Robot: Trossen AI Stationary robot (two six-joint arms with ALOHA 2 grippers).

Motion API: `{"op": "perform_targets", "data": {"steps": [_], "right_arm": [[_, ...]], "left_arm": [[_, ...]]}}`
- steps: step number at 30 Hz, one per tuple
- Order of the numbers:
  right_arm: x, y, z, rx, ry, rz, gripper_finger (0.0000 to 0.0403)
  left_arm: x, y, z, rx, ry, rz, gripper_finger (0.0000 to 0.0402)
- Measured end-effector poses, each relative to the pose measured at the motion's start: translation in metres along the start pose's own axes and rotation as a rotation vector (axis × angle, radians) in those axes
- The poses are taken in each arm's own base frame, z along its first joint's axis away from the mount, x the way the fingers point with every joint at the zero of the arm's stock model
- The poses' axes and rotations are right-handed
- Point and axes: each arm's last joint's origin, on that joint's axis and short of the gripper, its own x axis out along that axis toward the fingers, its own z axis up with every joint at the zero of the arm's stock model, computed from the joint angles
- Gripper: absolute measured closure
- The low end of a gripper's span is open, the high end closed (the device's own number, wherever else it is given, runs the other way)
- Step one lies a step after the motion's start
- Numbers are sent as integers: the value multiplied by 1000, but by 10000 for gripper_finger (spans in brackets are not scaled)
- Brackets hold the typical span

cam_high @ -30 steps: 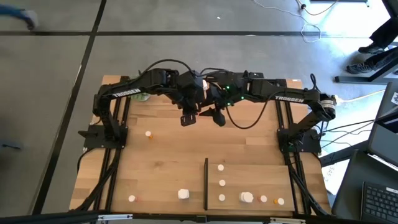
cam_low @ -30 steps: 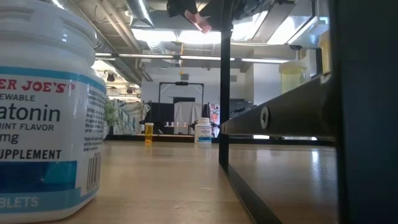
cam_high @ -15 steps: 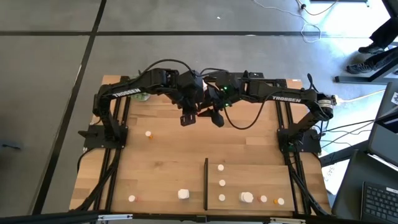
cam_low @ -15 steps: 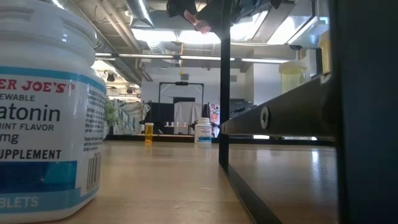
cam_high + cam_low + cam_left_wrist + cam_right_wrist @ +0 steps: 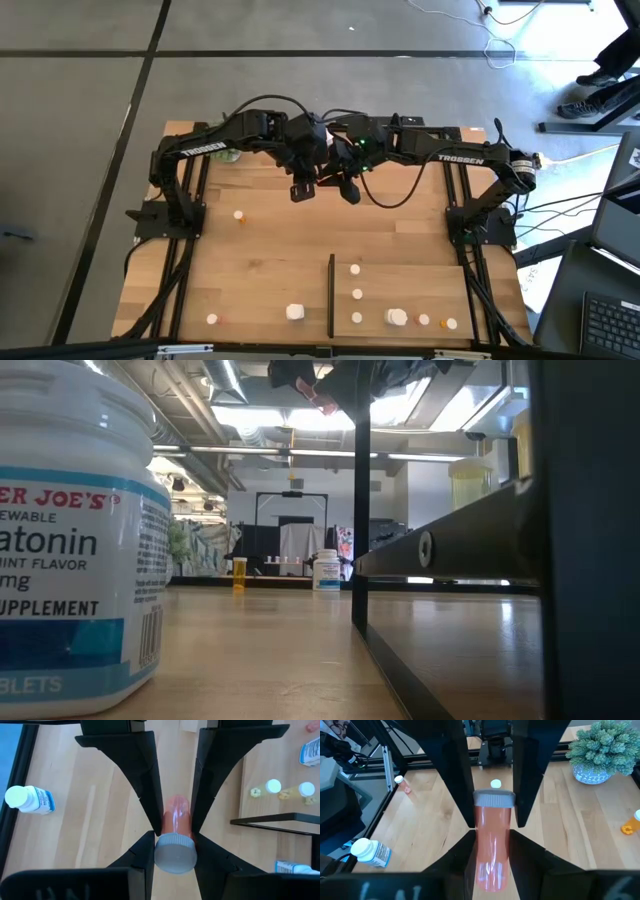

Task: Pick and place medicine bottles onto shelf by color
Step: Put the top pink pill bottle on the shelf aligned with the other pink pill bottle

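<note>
An orange medicine bottle [image 5: 176, 822] with a white cap hangs high above the table's far middle, held between both grippers. My left gripper [image 5: 175, 855] is shut on its cap end and my right gripper [image 5: 492, 851] on its body. In the low view only a bit of the bottle [image 5: 322, 400] shows among the dark fingers. The shelf [image 5: 430, 282] lies at the near right, with a black strip [image 5: 331, 295] along its left side. Several small bottles [image 5: 357, 294] stand on it. More bottles [image 5: 238, 214] stand on the bare table. My left gripper pinches the bottle at its white cap [image 5: 163, 854] between its two fingers. It comes from the table's left, slanting down. The bottle is clear of the table. My right gripper pinches the orange body [image 5: 492, 857] near its bottom end between its two fingers, coming from the table's right and slanting down. The cap end points away from it.
A green plant ball in a pot [image 5: 600, 750] stands at the far left. A chunky white bottle [image 5: 294, 312] and a small one [image 5: 212, 319] stand near the front edge. A large white tub [image 5: 70, 540] fills the low view's left.
My right gripper has shut on the orange bottle's body while my left gripper kept its hold on it. In the low view, less of the bottle shows between the dark fingers than before. The bottle has stayed where it was, high above the table.
</note>
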Motion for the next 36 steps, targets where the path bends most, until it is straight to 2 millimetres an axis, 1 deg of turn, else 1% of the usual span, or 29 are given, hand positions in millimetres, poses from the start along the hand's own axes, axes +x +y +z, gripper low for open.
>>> {"op": "perform_targets", "data": {"steps": [5,21,25,29,36], "right_arm": [[0,0,0,-3,0,-4,300],[0,0,2,-6,-15,-4,300],[0,-1,1,-4,-11,-11,300],[-1,-1,1,-4,-13,-15,300],[-3,-3,2,21,-20,-13,300]], "left_arm": [[0,1,0,0,-1,23,304],[0,1,0,1,-4,39,251],[1,0,0,8,-5,108,250],[1,1,0,6,-5,117,249],[-11,1,-2,4,-24,113,249]]}}
